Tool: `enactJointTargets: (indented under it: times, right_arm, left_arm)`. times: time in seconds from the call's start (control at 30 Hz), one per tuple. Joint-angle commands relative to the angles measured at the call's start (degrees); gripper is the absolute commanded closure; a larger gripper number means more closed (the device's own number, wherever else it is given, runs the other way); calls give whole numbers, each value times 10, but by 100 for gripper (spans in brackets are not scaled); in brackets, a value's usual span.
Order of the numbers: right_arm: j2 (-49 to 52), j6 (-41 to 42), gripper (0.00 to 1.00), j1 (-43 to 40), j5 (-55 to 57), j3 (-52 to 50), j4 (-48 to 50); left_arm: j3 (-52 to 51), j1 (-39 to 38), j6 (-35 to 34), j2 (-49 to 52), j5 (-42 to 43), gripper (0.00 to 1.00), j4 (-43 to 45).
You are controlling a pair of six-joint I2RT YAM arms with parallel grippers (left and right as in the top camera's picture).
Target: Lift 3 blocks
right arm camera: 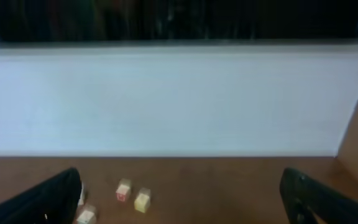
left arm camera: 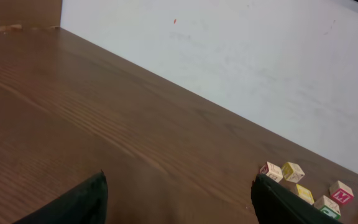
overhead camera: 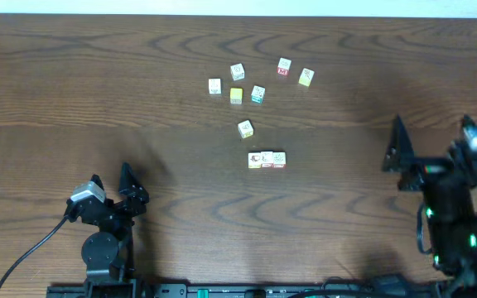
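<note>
Three blocks (overhead camera: 267, 160) lie in a side-to-side row, midway between left pincer (overhead camera: 111, 175) and right pincer (overhead camera: 431, 124), both gaping empty.

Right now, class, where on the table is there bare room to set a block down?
The table is bare left of the row of three blocks, toward the left gripper, and right of it, toward the right gripper. Crowded: the scattered cubes behind the row.
</note>
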Motion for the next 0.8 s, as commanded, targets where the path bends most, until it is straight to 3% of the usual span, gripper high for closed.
enactJointTargets:
  times: [0.0,0.2,0.5,0.77]
  right_arm:
    - [-78,-30,1,-45,-64,-108,87]
    - [-198,-30,1,-73,-84,-274,221]
    - [-308,-30,1,-76,-84,-411,231]
    - [-308,-24,1,-87,-66,-459,226]
  left_arm:
    - [-6,2,-1,-3,-8,26,-30]
    - [-6,2,-1,-3,-8,26,-30]
    - [-6,2,-1,-3,-8,26,-30]
    - [-6,2,-1,-3,-8,26,-30]
